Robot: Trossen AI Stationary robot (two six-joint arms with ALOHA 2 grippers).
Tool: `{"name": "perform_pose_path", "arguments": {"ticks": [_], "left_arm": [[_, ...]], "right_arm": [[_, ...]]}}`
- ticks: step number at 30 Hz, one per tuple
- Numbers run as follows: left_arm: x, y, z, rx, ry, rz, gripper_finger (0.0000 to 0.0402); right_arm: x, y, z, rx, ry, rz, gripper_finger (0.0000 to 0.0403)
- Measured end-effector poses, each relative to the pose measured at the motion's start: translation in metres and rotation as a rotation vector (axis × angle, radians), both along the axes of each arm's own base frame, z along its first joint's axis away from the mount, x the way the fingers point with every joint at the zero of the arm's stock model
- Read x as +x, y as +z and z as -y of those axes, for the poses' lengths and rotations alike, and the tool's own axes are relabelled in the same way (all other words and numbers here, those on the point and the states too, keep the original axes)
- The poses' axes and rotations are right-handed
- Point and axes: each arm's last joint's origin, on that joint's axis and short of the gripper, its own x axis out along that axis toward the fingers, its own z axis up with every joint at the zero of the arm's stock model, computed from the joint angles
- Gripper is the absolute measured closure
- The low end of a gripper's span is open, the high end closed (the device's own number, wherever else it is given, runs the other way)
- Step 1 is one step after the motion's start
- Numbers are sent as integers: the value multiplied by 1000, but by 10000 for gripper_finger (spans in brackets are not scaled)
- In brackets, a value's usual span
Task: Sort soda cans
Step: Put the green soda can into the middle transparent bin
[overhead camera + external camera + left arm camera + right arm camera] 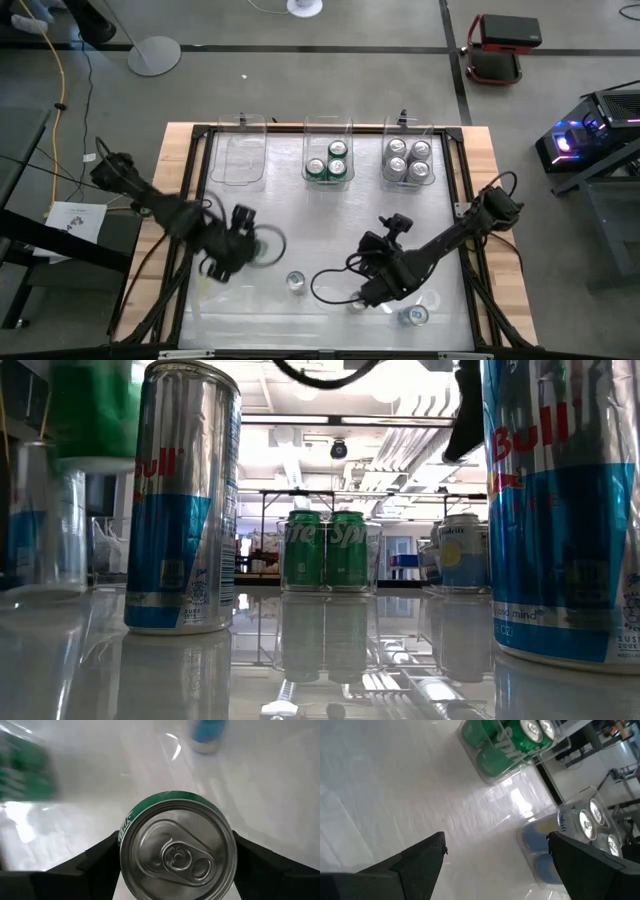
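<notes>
Three clear bins stand in a row well ahead of both my grippers, at the table's far edge. The left bin (240, 155) has no cans in it. The middle bin (329, 155) holds three green cans (329, 162), all upright. The right bin (409, 155) holds four silver cans (409, 160), also upright, tops up.

My left gripper (175, 870) is closed on a green can (177, 852), one finger (90, 867) on each side of its body. Its long axis points straight at my wrist, silver top and pull tab facing me.

My right gripper (495, 865) is wide open and holds nothing. Close by it stand two silver-and-blue cans, one (296, 282) to its left and one (414, 315) just behind it on its right, both upright.
</notes>
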Motion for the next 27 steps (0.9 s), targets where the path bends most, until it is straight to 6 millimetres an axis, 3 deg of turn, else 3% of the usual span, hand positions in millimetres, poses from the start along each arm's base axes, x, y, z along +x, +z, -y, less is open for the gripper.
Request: {"name": "perform_pose_path", "arguments": {"ticks": [6,15,22,27], "left_arm": [[23,22,-58,57,15,52,108],[41,26,-115,122,0,106,108],[51,33,-202,151,122,262,108],[66,19,-264,160,170,323,108]], "right_arm": [[-2,1,-5,-47,29,35,59],[-1,2,-3,-62,33,36,59],[-1,2,-3,-77,37,50,59],[-1,2,-3,-80,38,53,59]]}}
